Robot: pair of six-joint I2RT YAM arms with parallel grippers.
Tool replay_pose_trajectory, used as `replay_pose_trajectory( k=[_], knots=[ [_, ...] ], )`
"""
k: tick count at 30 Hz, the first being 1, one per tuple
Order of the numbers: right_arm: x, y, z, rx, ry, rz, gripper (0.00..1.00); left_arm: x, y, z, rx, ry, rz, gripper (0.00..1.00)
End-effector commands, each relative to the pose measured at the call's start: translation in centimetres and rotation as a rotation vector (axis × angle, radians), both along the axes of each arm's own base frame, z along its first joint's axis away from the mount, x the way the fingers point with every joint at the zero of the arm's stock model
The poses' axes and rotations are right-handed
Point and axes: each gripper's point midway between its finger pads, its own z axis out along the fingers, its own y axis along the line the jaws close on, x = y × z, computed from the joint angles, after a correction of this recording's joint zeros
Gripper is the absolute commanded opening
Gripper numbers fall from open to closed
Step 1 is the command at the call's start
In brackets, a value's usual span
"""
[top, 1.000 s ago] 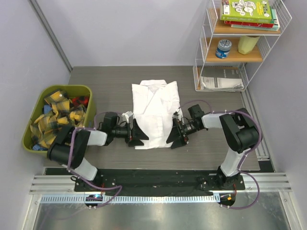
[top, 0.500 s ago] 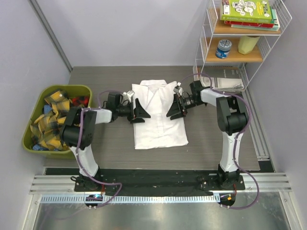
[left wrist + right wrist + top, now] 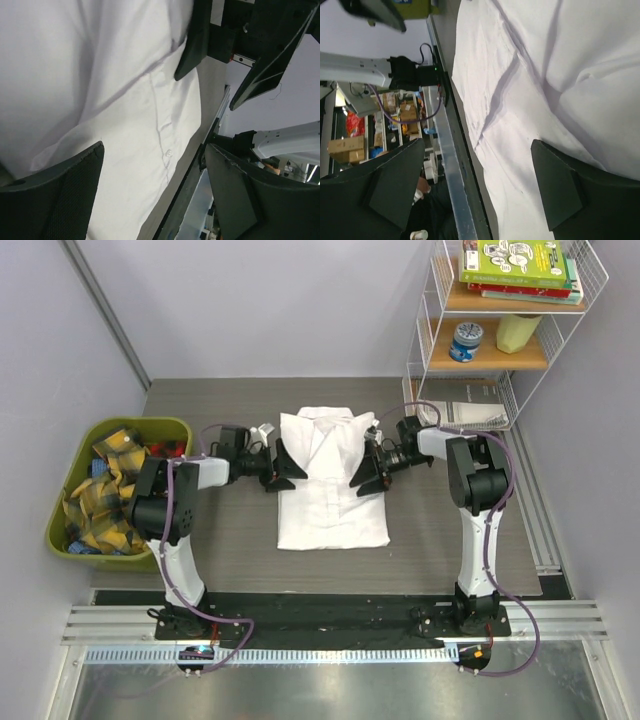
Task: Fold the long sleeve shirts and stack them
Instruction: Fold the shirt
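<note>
One white long sleeve shirt (image 3: 330, 495) lies folded into a rectangle mid-table, collar at the far end. My left gripper (image 3: 280, 465) is open at the shirt's left edge about halfway along its length. My right gripper (image 3: 362, 468) is open at its right edge, facing the left one. In the left wrist view the white shirt (image 3: 100, 75) fills the space under and between the spread fingers (image 3: 60, 195), which hold nothing. In the right wrist view the shirt (image 3: 545, 75) lies the same way between the open fingers (image 3: 570, 190). No other shirt shows.
A green bin (image 3: 62, 530) full of yellow-and-black plaid cloths (image 3: 110, 490) stands at the table's left edge. A white wire shelf (image 3: 500, 340) with books, a can, a cup and papers stands at the back right. The dark table (image 3: 450, 530) shows around the shirt.
Both grippers have moved from the shirt's near hem up along its sides to about the middle of its length. The shirt lies flat, shifted slightly.
</note>
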Motion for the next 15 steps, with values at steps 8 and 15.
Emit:
replay_pose_trajectory(
  k=[8,15],
  knots=[
    [7.9,6.5,6.9,0.074,-0.216,-0.236,1.00,4.2,-6.5,4.9,-0.067,-0.177,0.014,0.87],
    [9.1,6.6,2.0,0.034,-0.123,-0.290,1.00,5.7,-6.5,1.4,-0.021,-0.124,0.058,0.87]
  ],
)
